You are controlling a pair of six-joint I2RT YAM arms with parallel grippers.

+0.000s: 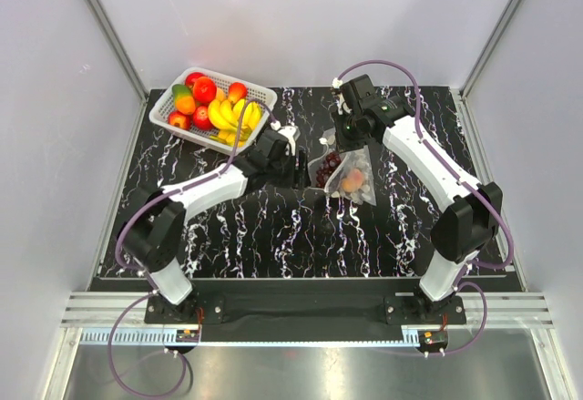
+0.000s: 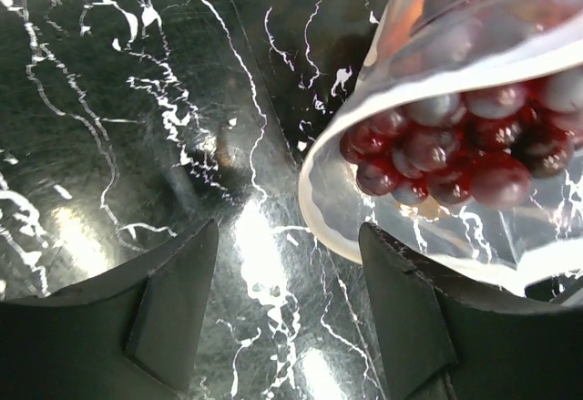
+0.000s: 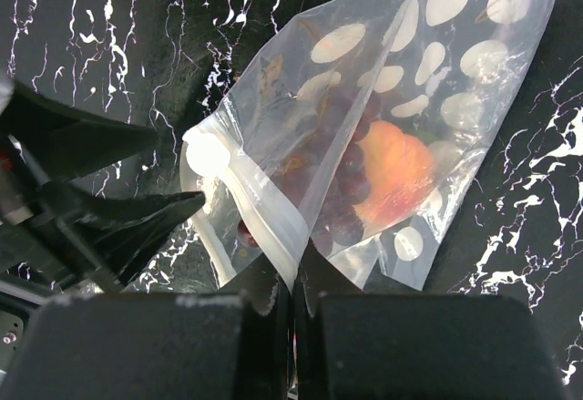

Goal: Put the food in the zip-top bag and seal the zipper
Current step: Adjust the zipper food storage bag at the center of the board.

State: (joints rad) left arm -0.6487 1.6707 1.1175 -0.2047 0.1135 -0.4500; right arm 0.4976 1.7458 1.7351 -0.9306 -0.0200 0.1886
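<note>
The clear dotted zip-top bag (image 1: pixel 347 177) lies mid-table with the dark purple grape bunch (image 1: pixel 331 168) and the pink-yellow peach (image 1: pixel 352 179) inside; both show in the right wrist view, grapes (image 3: pixel 342 209), peach (image 3: pixel 398 170). My right gripper (image 3: pixel 291 277) is shut on the bag's mouth edge, pinching the pale zipper strip (image 3: pixel 260 218). My left gripper (image 2: pixel 287 309) is open and empty, just left of the bag's gaping mouth (image 2: pixel 332 227), grapes (image 2: pixel 437 149) visible through it. The left fingers (image 3: pixel 118 222) show at the left of the right wrist view.
A white lattice basket (image 1: pixel 167 114) at the back left holds red and orange round fruits (image 1: pixel 204 88) and yellow bananas (image 1: pixel 232 114). The black marbled tabletop (image 1: pixel 273 236) has raised edges and grey walls around it.
</note>
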